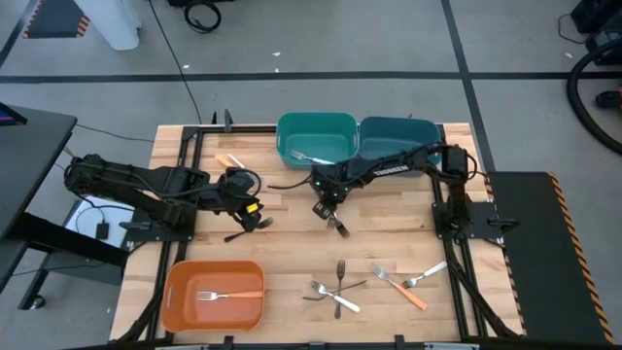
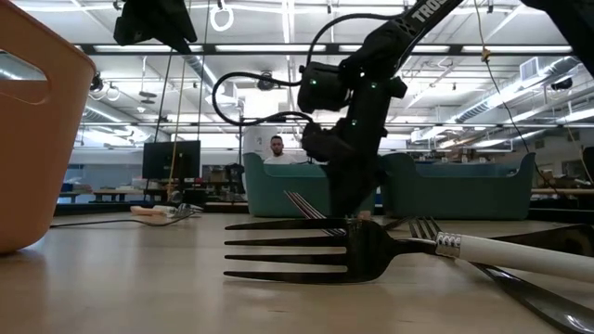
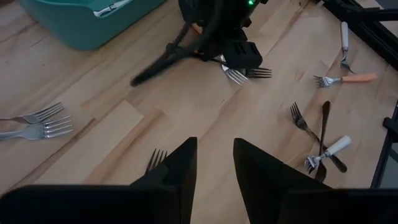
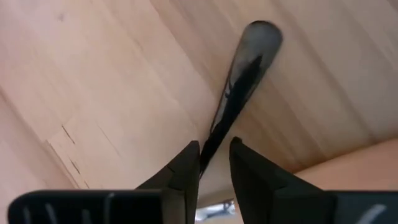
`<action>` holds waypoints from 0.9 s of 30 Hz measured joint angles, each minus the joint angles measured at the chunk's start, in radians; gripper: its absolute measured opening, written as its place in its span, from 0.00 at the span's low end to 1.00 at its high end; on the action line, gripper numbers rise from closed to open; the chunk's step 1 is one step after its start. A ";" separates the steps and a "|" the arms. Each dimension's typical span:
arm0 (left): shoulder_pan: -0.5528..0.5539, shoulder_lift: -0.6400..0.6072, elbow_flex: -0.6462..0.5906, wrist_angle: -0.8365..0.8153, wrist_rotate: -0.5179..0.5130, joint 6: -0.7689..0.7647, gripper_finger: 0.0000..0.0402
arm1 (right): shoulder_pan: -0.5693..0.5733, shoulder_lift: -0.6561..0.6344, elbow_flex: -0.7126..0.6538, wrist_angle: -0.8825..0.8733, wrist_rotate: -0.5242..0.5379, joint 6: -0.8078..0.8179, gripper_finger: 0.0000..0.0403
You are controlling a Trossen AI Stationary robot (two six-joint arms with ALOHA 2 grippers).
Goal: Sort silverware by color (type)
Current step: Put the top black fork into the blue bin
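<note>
My right gripper (image 1: pixel 326 207) stands fingers-down at the table's middle, part open around a dark fork (image 4: pixel 239 81). A silver fork (image 3: pixel 235 76) lies right beside it. My left gripper (image 1: pixel 258 220) hovers open and empty to its left. Its fingers (image 3: pixel 186 162) are just past the tines of another dark fork (image 3: pixel 155 158), which lies flat on the wood. An orange-handled fork (image 1: pixel 228 295) lies in the orange bin (image 1: pixel 175 292). A white-handled fork (image 1: pixel 309 156) lies in the green-teal bin (image 1: pixel 316 121). Several more forks (image 1: pixel 335 290) lie near the table's front edge. My right gripper has the dark fork's narrow shaft (image 4: pixel 211 140) between its two fingers, coming from above and pointing down. The fingers themselves hide part of the shaft. The handle runs out past the fingertips to its rounded free end (image 4: pixel 261 34), low along the wood. Its tines (image 3: pixel 260 73) stick out on the other side.
A second, darker teal bin (image 1: pixel 398 126) stands at the back beside the first. Two forks (image 1: pixel 231 161) lie at the far left. An orange-handled fork (image 1: pixel 400 287) and a white-handled one (image 1: pixel 426 275) lie near the front right. A person sits in the room beyond the table.
</note>
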 joint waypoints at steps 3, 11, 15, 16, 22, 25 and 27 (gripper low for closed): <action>0.000 0.000 0.000 0.000 0.000 0.003 0.28 | 0.018 -0.001 0.000 -0.009 0.019 0.000 0.24; 0.000 0.000 0.000 0.000 0.000 0.026 0.28 | 0.065 -0.001 -0.001 -0.036 0.089 0.030 0.24; 0.000 0.000 0.000 0.000 0.000 0.026 0.28 | 0.085 0.007 -0.001 -0.036 0.148 0.056 0.23; 0.000 0.000 0.000 0.000 0.000 0.026 0.28 | 0.087 0.010 -0.001 -0.039 0.158 0.058 0.23; 0.000 0.000 0.000 0.001 0.000 0.026 0.28 | 0.088 0.034 -0.004 -0.035 0.159 0.066 0.19; 0.000 0.000 0.000 0.001 0.000 0.026 0.28 | 0.088 0.038 -0.002 -0.030 0.149 0.062 0.09; 0.000 0.000 0.000 0.001 0.000 0.026 0.28 | 0.088 0.038 -0.002 -0.029 0.141 0.048 0.04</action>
